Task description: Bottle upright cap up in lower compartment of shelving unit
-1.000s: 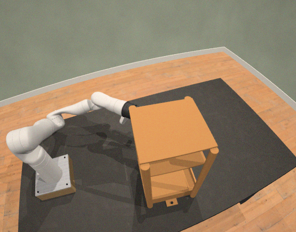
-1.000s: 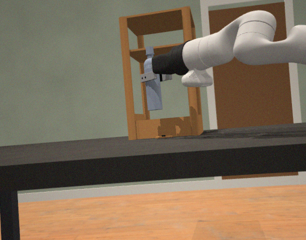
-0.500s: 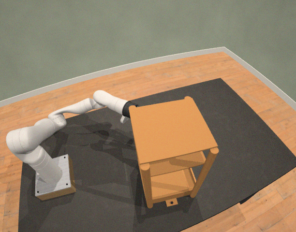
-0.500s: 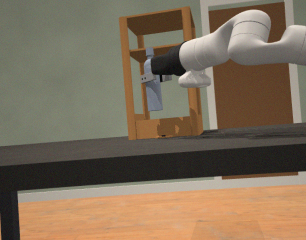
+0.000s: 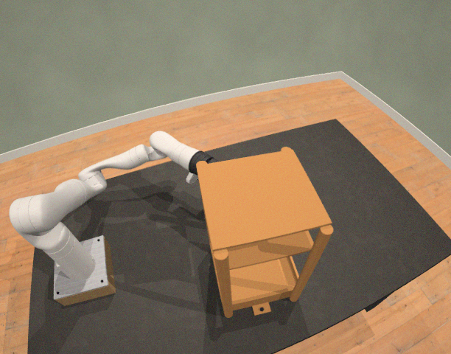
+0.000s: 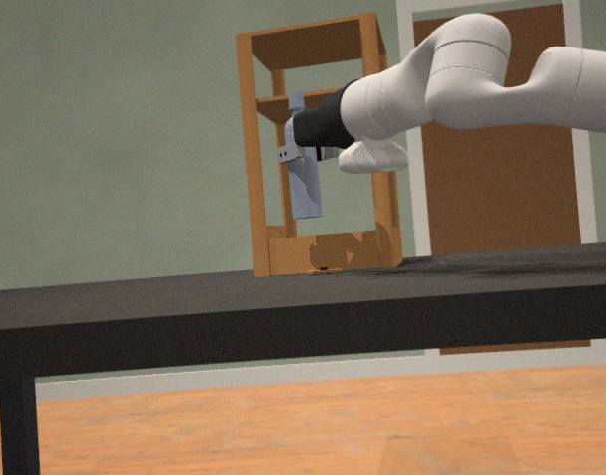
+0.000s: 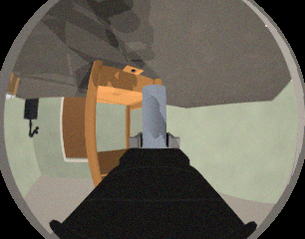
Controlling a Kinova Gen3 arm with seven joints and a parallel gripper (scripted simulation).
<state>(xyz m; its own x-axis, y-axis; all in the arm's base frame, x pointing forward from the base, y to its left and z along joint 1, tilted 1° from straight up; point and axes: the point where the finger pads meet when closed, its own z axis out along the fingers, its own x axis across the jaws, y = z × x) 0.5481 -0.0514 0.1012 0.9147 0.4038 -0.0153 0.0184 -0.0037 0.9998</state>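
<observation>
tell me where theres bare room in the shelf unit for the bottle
Both compartments of the shelving unit look bare in the top view. The lower floor, bordered by four posts, is free. It is free near the middle shelf too; the gripper holds the bottle outside the unit.

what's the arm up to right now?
The arm's gripper is shut on the pale blue bottle, held cap up and slightly tilted, clear of the table. In the exterior view it hangs level with the lower compartment of the orange shelving unit, its base above the compartment floor. From the top view the gripper end is hidden at the unit's edge, but the bottle is still outside the unit. It has not been set down yet.
</observation>
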